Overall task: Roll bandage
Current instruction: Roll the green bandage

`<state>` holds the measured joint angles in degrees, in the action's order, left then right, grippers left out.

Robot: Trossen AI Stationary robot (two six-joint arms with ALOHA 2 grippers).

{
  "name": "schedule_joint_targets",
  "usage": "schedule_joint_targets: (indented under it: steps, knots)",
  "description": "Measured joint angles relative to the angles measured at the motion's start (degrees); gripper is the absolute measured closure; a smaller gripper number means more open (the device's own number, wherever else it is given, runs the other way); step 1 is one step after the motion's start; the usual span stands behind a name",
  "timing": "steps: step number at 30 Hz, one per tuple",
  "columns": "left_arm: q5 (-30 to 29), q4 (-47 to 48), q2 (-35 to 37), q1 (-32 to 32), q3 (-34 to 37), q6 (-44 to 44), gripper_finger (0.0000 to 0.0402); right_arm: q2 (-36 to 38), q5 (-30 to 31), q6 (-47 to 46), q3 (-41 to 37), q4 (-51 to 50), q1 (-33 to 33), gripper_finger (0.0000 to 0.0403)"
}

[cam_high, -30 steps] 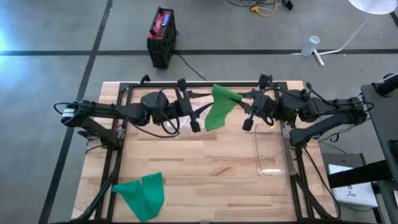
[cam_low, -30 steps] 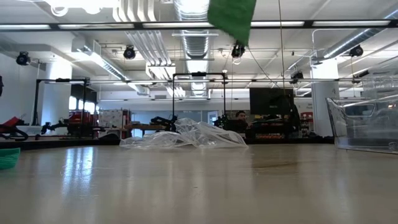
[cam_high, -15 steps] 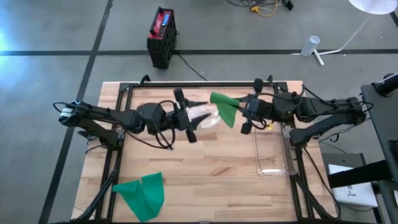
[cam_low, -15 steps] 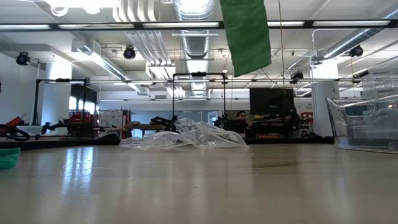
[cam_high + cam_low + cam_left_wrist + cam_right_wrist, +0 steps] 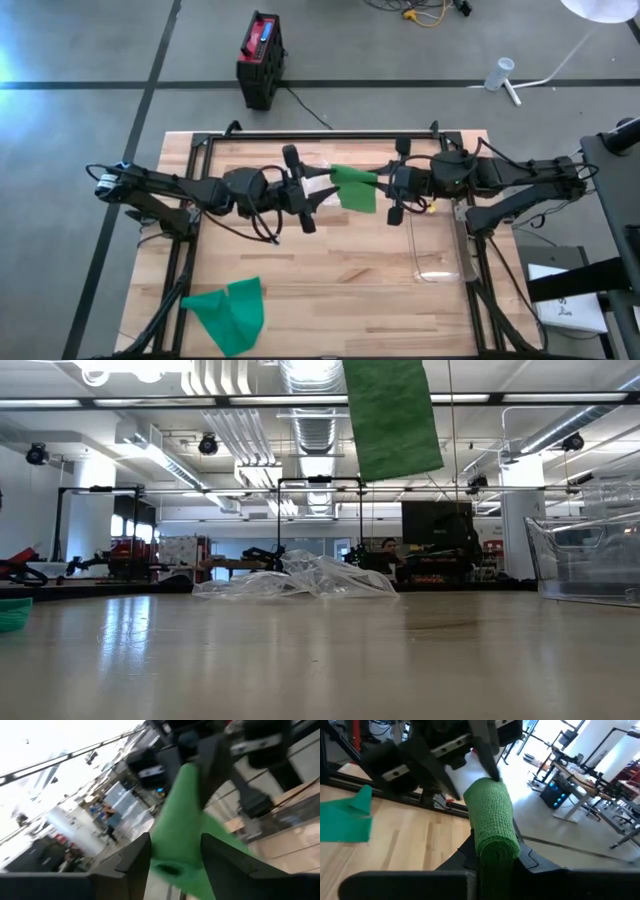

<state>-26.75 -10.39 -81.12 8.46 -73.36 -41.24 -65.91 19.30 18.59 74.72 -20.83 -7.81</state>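
Note:
A green bandage (image 5: 352,187) hangs in the air between my two grippers over the table's far middle. In the low view its loose flap (image 5: 392,415) dangles well clear of the tabletop. My left gripper (image 5: 325,195) comes level from the table's left and my right gripper (image 5: 383,188) from the right. The right is shut on the bandage and the left is closing on it. A second green bandage (image 5: 228,312) lies crumpled flat at the near left. My left gripper has the bandage's left end (image 5: 172,852) between its two fingers. The green fills the whole gap between them. The fingers reach in level from the table's left, and this end is lifted clear. My right gripper pinches the rolled part of the bandage (image 5: 492,842) between its two fingers, reaching in nearly level from the table's right. The roll runs out along the fingers toward the left gripper. It is lifted clear, with a flap hanging below.
Crumpled clear plastic wrap (image 5: 318,180) lies on the table under the left gripper. A clear plastic box (image 5: 436,245) stands at the right. The black frame rail (image 5: 320,135) runs along the far edge. Bare wood spreads over the near middle.
My right gripper and my left gripper have gone a little toward the near edge. The bandage between them looks shorter from above. Its hanging flap shows broader and lower in the low view.

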Motion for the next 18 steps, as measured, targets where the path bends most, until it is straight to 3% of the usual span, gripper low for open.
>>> schedule_joint_targets:
  steps: [18]
  knots:
    - [-4.4,-4.72,1.02,-0.11,0.0,-7.85,0.0258,0.01,-5.44,-3.06,-0.01,-2.07,-0.07,0.0364]
